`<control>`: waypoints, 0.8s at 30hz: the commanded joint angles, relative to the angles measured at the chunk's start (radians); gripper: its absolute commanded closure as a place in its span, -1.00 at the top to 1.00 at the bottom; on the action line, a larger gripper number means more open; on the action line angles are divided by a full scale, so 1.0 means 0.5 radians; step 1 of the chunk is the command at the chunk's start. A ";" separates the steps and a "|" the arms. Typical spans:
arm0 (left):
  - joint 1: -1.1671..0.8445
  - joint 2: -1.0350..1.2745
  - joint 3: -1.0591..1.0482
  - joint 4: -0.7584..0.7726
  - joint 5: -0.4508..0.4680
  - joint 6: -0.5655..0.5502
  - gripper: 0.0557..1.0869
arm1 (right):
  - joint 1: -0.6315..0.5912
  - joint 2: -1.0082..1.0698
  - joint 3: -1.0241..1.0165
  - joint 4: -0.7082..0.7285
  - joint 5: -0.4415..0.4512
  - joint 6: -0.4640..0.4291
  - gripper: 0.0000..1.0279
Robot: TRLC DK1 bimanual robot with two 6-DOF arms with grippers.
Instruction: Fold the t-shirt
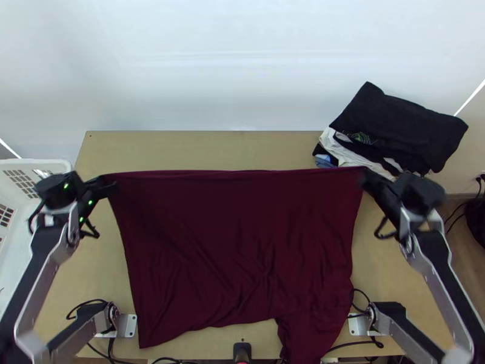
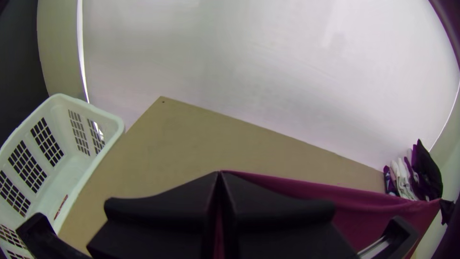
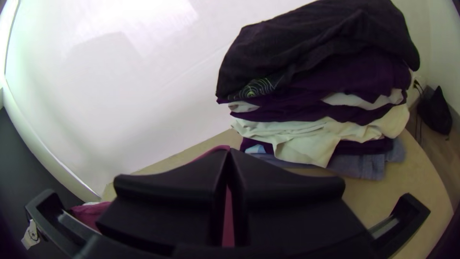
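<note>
Basket [image 1: 51, 162], white, with grid openings in its sides; stands at the left, beside the table.

Table [image 1: 200, 145], light wooden top; bare strip along its far side, a pale wall [image 1: 242, 73] beyond.

Left gripper [image 1: 110, 181], black; sits over the left part of the table, fingers pressed together, clenched on the t-shirt's far left corner. In the left wrist view the cloth's edge runs off to the right from between the fingertips.

T-shirt [image 1: 230, 242], dark red, one; spread wide over the middle of the table, unfolded, its far edge drawn nearly straight between the two grippers. Soft creases cross its middle and near right part. The near edge is uneven; at the near right a narrower portion runs past the table's near edge.

Right gripper [image 1: 366, 177], black; sits over the right part of the table, fingers closed together, grasping the t-shirt's far right corner.

Pile of clothes [image 1: 397, 124], assorted; rests at the table's far right corner, black garment uppermost, white and blue pieces beneath, just beyond the right gripper.

Bag [image 3: 433, 112], black, with cords; lies on the floor at the right.
</note>
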 commanded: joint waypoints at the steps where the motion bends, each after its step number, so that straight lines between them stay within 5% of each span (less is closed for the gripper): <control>1: 0.063 0.207 0.185 0.093 -0.032 -0.059 -0.93 | -0.010 0.301 0.260 0.136 0.060 0.026 -0.95; 23: 0.035 1.523 1.342 0.022 -0.054 -0.154 -0.91 | 0.217 1.368 1.055 0.449 0.257 -0.167 -0.95; 24: 0.032 1.536 1.366 0.019 -0.051 -0.157 -0.69 | 0.223 1.368 1.058 0.473 0.284 -0.167 -0.91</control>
